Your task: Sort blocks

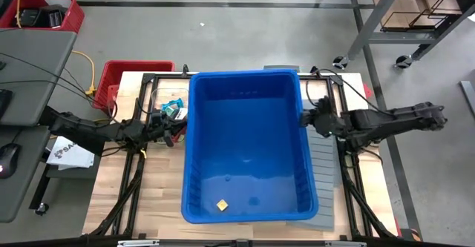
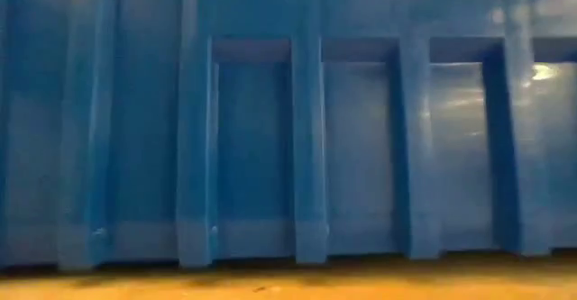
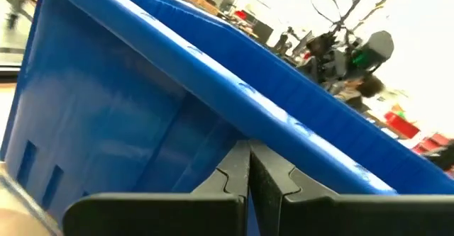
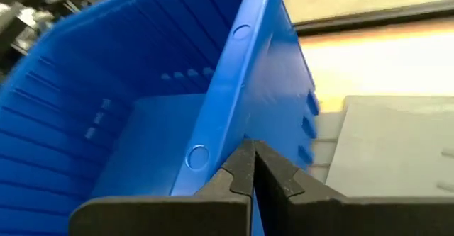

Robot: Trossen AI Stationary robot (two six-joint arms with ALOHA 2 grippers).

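Two closed, empty grippers, left and right, flank blue bin on wooden table.

left gripper, right gripper, fingers closed

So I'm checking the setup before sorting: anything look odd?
The bin sits slightly skewed on the table and holds just one yellow block near its front wall. Both grippers, left and right, are shut at its rims.

Low view wholly filled by large blue plastic bin wall; no block visible there.
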